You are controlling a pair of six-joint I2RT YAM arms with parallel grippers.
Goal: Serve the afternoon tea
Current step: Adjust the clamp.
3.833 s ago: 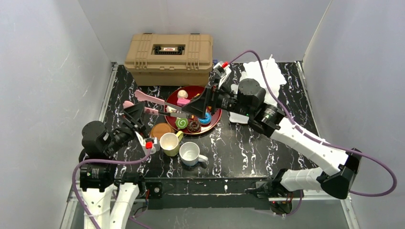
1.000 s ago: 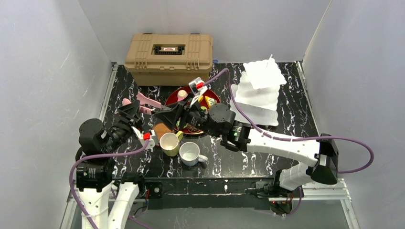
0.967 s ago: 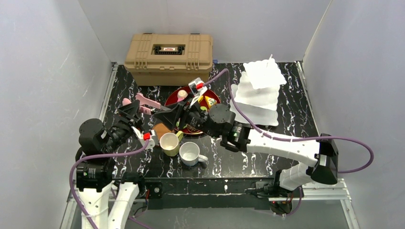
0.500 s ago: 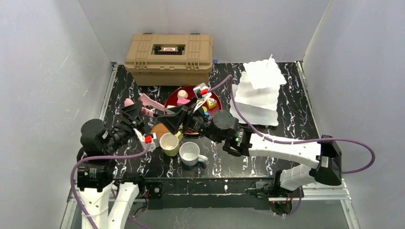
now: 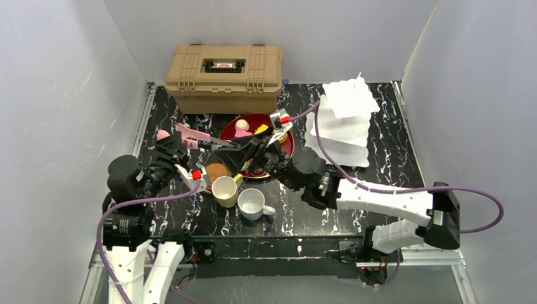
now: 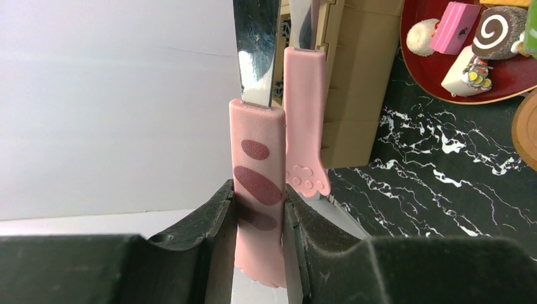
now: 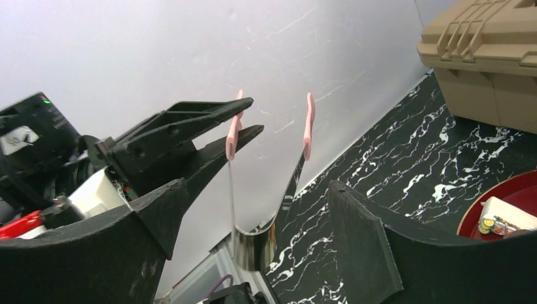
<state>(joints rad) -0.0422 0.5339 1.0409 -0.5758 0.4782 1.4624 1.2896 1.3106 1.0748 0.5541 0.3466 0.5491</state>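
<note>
Here, the tan toolbox [image 5: 223,68] stands behind the red plate [image 6: 506,79]. By the plate's left edge, the right gripper [image 7: 253,209] spreads its jaws wide around the bend of the metal tongs [image 6: 256,152], while the left gripper [image 6: 258,209] pinches one pink tong tip. On the plate's near side sit the pale yellow mug [image 5: 224,190], the white mug [image 5: 252,203] and a brown coaster [image 5: 216,171]. The pastries [image 6: 465,69] lie on the plate.

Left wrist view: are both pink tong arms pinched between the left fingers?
No, the left gripper's fingers clamp only one pink arm of the tongs; the paw-print arm stands free beside it.
</note>
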